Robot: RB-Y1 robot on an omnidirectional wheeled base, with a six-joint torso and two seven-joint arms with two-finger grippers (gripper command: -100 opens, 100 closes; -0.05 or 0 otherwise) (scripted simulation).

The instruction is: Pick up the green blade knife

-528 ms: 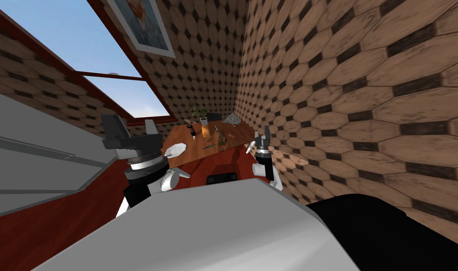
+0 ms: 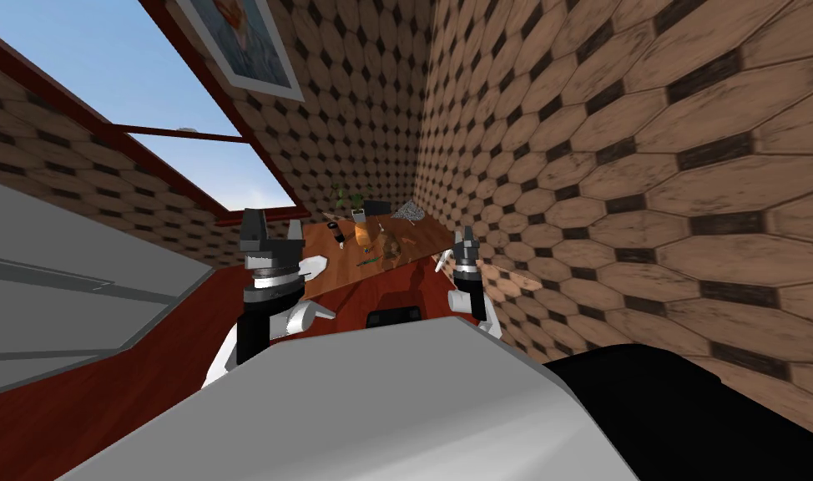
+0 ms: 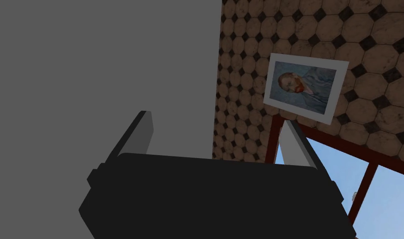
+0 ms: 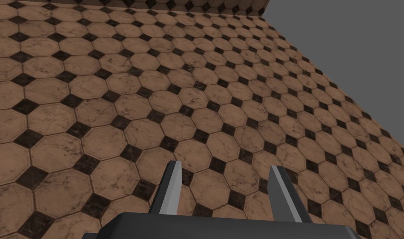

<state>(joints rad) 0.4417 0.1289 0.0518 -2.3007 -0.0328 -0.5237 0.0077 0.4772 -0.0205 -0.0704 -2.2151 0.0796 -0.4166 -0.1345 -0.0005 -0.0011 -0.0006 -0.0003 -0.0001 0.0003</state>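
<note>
Since half a second earlier, the left gripper [image 2: 273, 227] had swung in toward the table [image 2: 346, 273] and turned upright, fingers spread with nothing between them; it was probably being readied as the working arm, standing close by the table's near edge; the right gripper [image 2: 466, 236] hung beside the table's right edge, fingers likewise apart and empty, seemingly parked clear; the knife [image 2: 368, 261] lay flat on the table near an orange object [image 2: 363, 234], apart from both grippers; neither pointed down at it, so the reach seemed barely begun.
</note>
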